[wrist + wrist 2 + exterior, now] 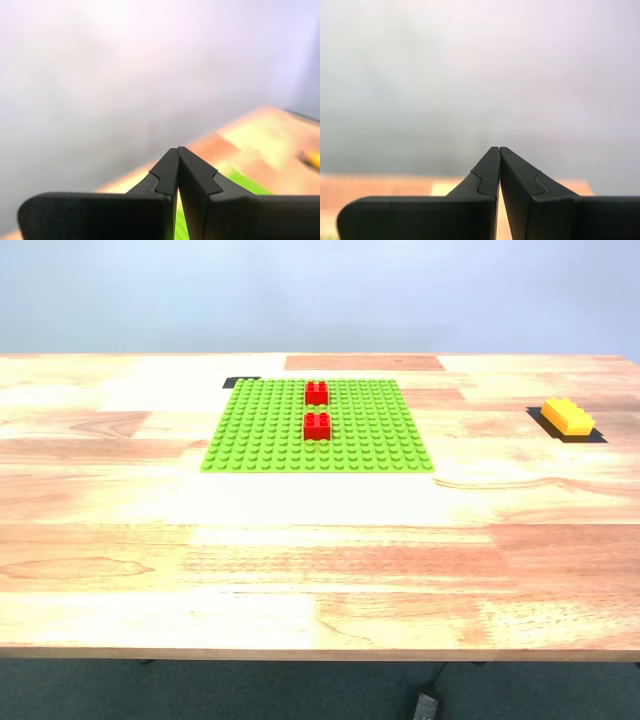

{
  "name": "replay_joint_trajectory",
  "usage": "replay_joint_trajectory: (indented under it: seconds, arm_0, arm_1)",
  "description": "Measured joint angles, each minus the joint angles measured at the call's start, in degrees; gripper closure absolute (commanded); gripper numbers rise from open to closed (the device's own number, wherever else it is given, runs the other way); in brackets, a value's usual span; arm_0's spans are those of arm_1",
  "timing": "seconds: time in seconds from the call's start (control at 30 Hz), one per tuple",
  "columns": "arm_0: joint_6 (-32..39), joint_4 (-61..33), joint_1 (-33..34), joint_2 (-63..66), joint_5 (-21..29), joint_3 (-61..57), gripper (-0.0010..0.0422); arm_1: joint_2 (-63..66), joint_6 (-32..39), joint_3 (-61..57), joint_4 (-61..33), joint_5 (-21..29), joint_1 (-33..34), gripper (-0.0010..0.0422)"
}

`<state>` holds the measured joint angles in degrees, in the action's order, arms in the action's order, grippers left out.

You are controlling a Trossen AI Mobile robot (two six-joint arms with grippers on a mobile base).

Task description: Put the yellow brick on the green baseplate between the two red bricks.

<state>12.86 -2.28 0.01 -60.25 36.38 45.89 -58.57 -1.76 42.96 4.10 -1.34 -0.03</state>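
Neither arm shows in the exterior view, so where they stand over the desk (300,540) cannot be told from there. Each wrist view is mostly a blurred pale wall. In the first wrist view a soft strip of wood grain, a sliver of green beside the fingers and a small yellow-orange smear at the picture's edge — probably the yellow brick (312,159) — are all that can be made out. The second wrist view gives only a vague band of desk (395,187) low behind the fingers.

My first pincer (177,148) is closed, its black tips meeting with nothing between them, held level and aimed out over the desk toward the wall. My second pincer (498,148) is the same — tips pressed together, empty, pointing at the wall above the desk's far edge.

The green baseplate (260,430) lies flat toward the far side of the desk. The two red bricks (316,392) (317,425) stand on it in a line running away from the camera, a short studded gap between them. The yellow brick (567,417) rests on a dark patch near the exterior view's right edge, well apart from the baseplate.
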Motion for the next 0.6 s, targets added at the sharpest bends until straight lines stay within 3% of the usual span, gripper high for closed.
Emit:
replay_joint_trajectory:
  seconds: [0.17,0.27,0.5,0.6]
  arm_0:
    - [17.9,-28.5,0.0,-0.3,1.1,10.7,0.0413]
    - [23.7,-38.1,0.0,-0.3,1.1,14.7,0.0413]
    - [24.5,-40.4,0.0,0.6,1.1,17.6,0.0413]
    - [24.5,-40.2,0.0,1.0,1.1,17.7,0.0413]
  arm_1:
    - [-4.0,-3.3,12.2,-18.1,-0.2,0.0,0.0413]
    - [-6.6,-4.9,18.4,-26.4,-0.2,-0.1,0.0413]
    - [-13.2,-5.6,28.2,-43.6,-0.1,-0.3,0.0412]
    - [-16.1,-4.5,30.9,-49.2,-0.1,-0.2,0.0390]
